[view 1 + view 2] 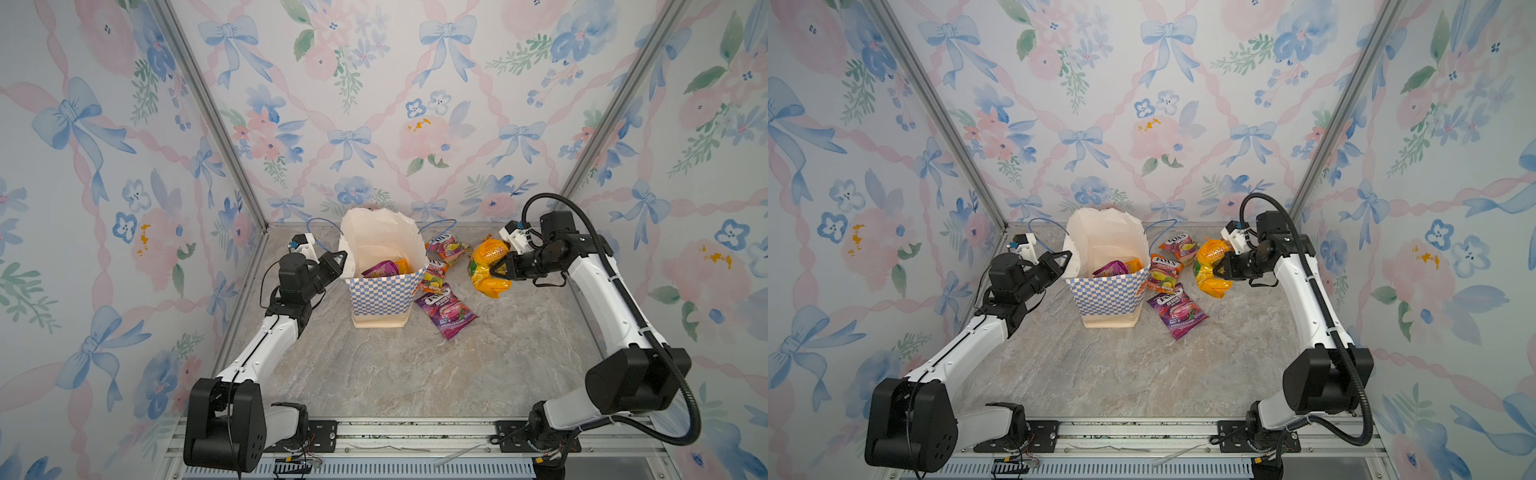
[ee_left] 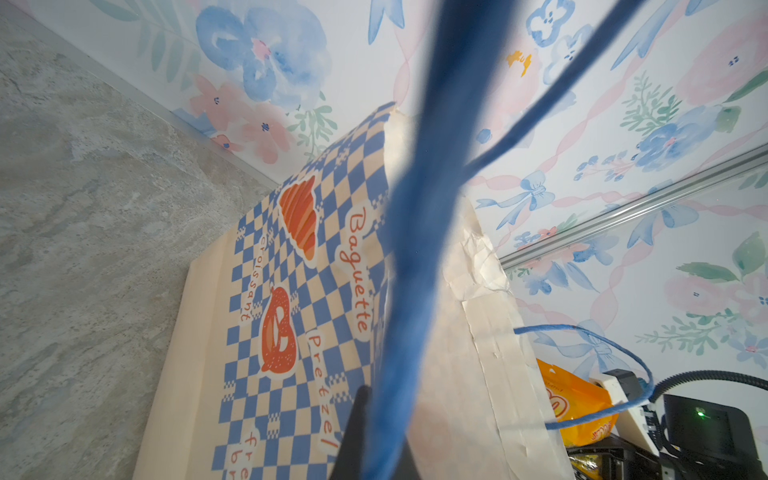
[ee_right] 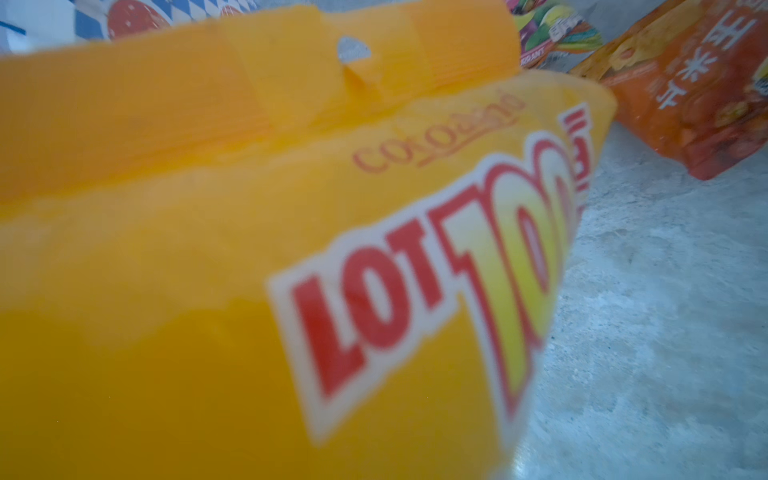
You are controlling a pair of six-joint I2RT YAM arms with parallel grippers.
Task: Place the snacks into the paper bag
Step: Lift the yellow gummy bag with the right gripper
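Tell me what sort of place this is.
Probably a robot test booth, not a real room: floral wallpaper panels set in an aluminium frame, a marble-look tabletop, and a left arm and right arm bolted to a metal rail at its front edge.

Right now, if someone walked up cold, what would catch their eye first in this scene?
The tall paper bag with its blue checkered band stands open at the back of the table, a magenta pack showing inside and the left gripper shut on its rim. Beside it the right gripper is clamped on a bright yellow-orange pack, with FOX'S packets lying between pack and bag.
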